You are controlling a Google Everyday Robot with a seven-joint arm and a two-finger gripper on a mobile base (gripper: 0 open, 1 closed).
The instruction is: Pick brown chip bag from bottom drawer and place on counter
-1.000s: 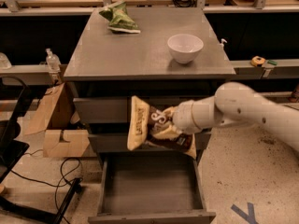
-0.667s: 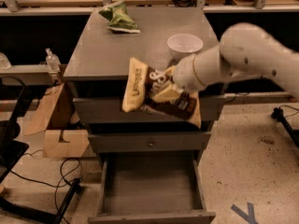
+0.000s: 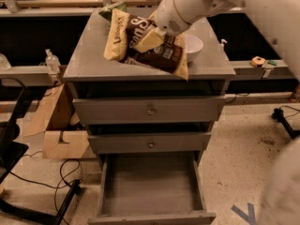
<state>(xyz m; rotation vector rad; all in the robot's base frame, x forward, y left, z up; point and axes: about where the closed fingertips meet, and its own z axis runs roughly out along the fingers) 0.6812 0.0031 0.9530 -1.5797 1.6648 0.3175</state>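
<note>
The brown chip bag (image 3: pixel 150 43), dark brown with cream-yellow ends and white lettering, hangs tilted over the counter (image 3: pixel 93 62). My gripper (image 3: pixel 154 34) is shut on the bag's middle, and my white arm reaches in from the upper right. The bag's lower corner overhangs the counter's front edge. The bottom drawer (image 3: pixel 150 186) stands pulled open below, a bare grey box with nothing visible inside.
A white bowl (image 3: pixel 193 46) sits on the counter just behind the bag. A green chip bag (image 3: pixel 112 8) peeks out at the counter's back left. Two shut knobbed drawers (image 3: pixel 150 110) sit above the open one. Cardboard boxes (image 3: pixel 58 125), cables and a black stand base lie on the floor left.
My gripper has lifted the brown chip bag from in front of the drawers up and back to above the counter. The arm swung upward with it.
</note>
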